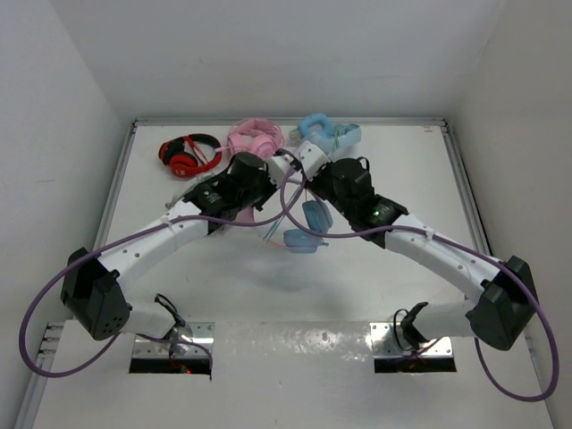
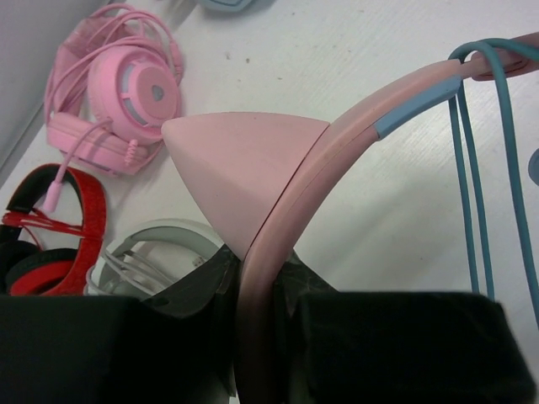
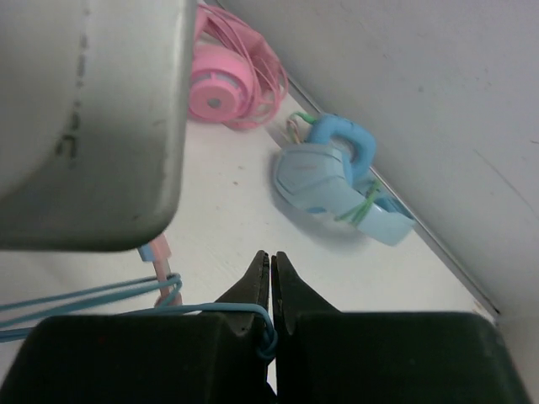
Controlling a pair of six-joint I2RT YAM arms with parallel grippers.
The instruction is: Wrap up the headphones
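The headphones hang between my two grippers above the table, their light blue earcups (image 1: 308, 223) dangling below the wrists in the top view. My left gripper (image 2: 263, 282) is shut on the pink headband (image 2: 337, 160), just under its pointed pink ear (image 2: 236, 168). The thin teal cable (image 2: 472, 185) drapes over the headband's blue end in several strands. My right gripper (image 3: 272, 265) is shut, with the teal cable (image 3: 274, 337) pinched deep between its fingers; the cable runs left from there. From above, the left gripper (image 1: 279, 170) and right gripper (image 1: 308, 161) nearly meet.
An all-pink pair (image 1: 255, 138) and a light blue pair (image 1: 326, 132) lie at the back edge, close beyond the grippers. Red headphones (image 1: 189, 155) lie back left, and a white pair (image 2: 152, 252) shows beside them. The enclosure's walls ring the table.
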